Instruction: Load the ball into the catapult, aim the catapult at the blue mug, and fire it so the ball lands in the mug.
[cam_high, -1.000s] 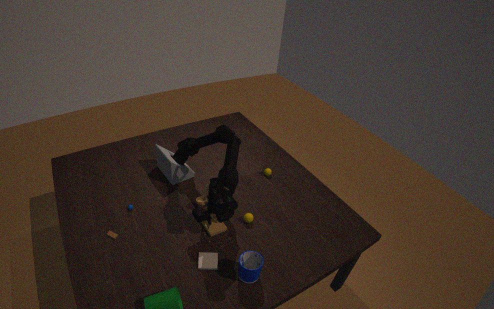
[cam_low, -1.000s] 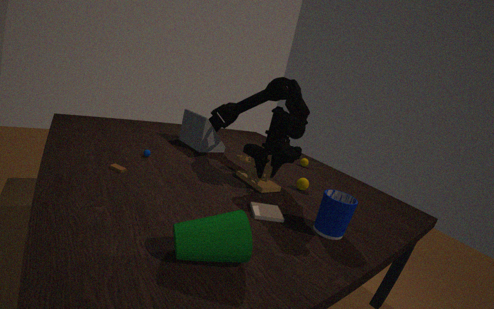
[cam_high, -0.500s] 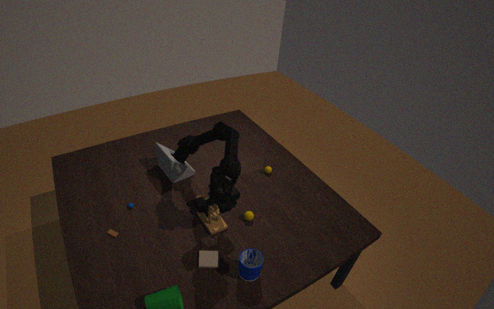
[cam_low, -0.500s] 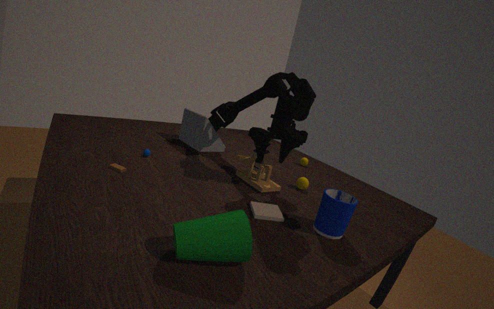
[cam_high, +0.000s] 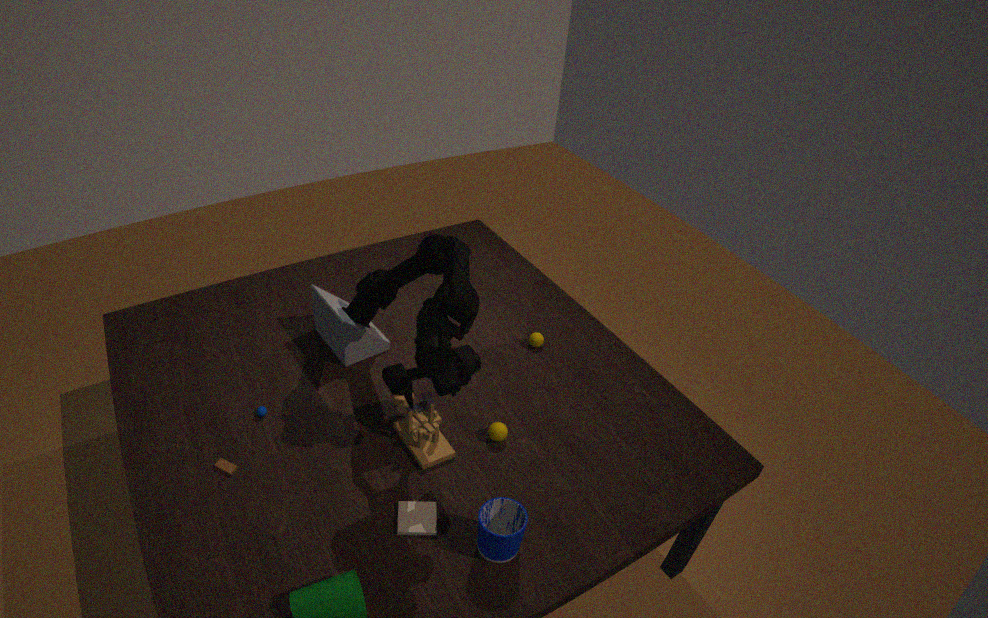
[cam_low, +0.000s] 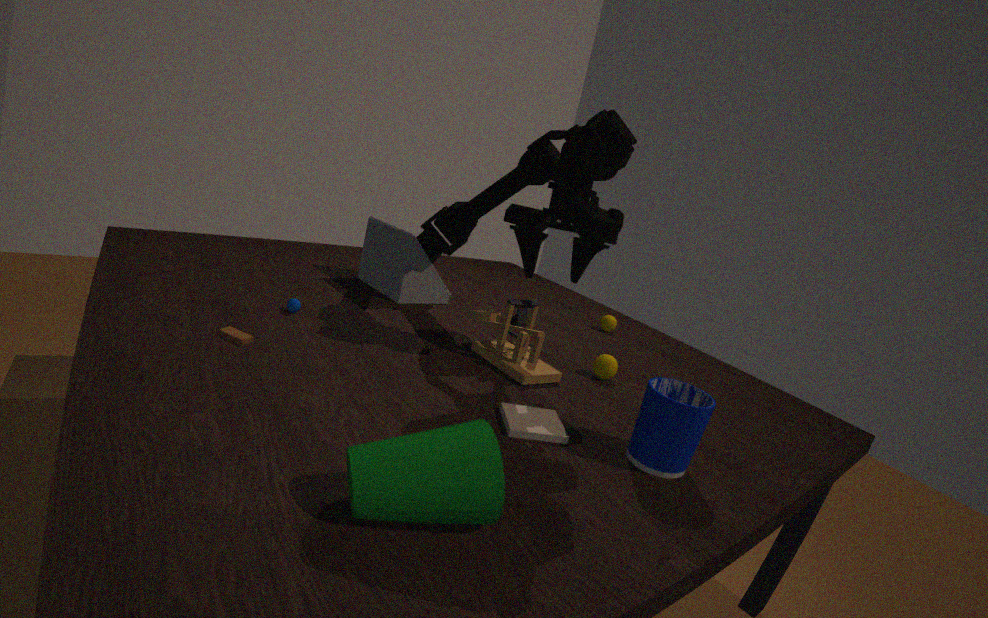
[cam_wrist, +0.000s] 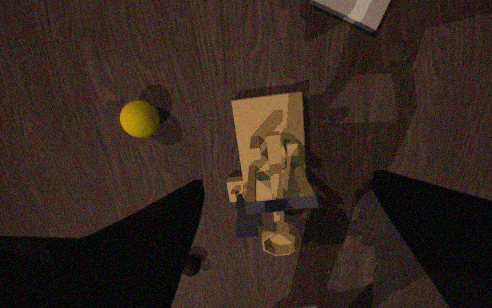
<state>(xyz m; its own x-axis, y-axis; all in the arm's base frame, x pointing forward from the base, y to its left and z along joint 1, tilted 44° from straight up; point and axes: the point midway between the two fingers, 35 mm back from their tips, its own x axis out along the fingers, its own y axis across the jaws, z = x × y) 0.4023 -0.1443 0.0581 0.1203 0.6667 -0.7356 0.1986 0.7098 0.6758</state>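
The wooden catapult (cam_high: 435, 455) (cam_low: 537, 375) (cam_wrist: 268, 106) stands on the dark table. Its cup (cam_wrist: 279, 244) is at the end away from the grey slab, and no ball shows in it. My gripper (cam_low: 552, 279) (cam_wrist: 286, 183) is open and empty above the catapult, fingers wide apart. One yellow ball (cam_high: 497, 431) (cam_low: 604, 366) (cam_wrist: 140, 119) lies beside the catapult. Another yellow ball (cam_high: 536, 339) (cam_low: 608, 322) lies farther back. A small blue ball (cam_high: 261, 411) (cam_low: 293, 305) lies at the left. The blue mug (cam_high: 499, 539) (cam_low: 666, 433) stands upright nearer the front edge; its bottom inside is hidden.
A flat grey slab (cam_high: 417, 518) (cam_low: 534, 422) (cam_wrist: 367, 12) lies between the catapult and the front. A green cup (cam_high: 327, 597) (cam_low: 426, 473) lies on its side. An orange block (cam_high: 225, 466) (cam_low: 236, 335) lies left. A grey wedge (cam_high: 342, 338) (cam_low: 393, 269) stands by the arm's lower part.
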